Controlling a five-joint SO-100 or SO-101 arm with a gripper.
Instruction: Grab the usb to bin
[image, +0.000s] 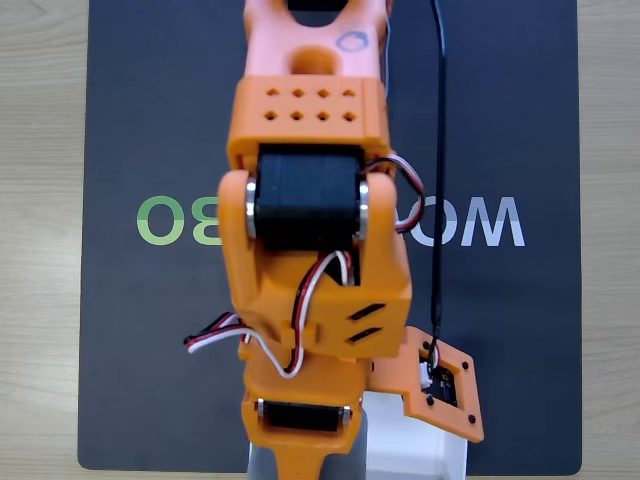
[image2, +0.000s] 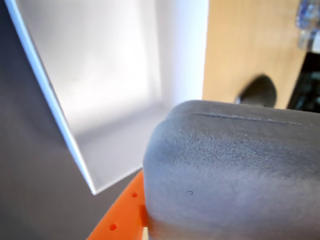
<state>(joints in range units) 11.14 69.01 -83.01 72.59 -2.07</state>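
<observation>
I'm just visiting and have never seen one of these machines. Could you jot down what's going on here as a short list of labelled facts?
machine: orange robot arm, seen from above in the fixed view
surface: dark mat on a wooden table
carried item: grey usb block, close to the wrist camera, against the orange end effector
target: white open-topped bin, beneath and beside the block
bin in fixed view: white corner under the arm
stage: block above the bin, not yet dropped
</observation>
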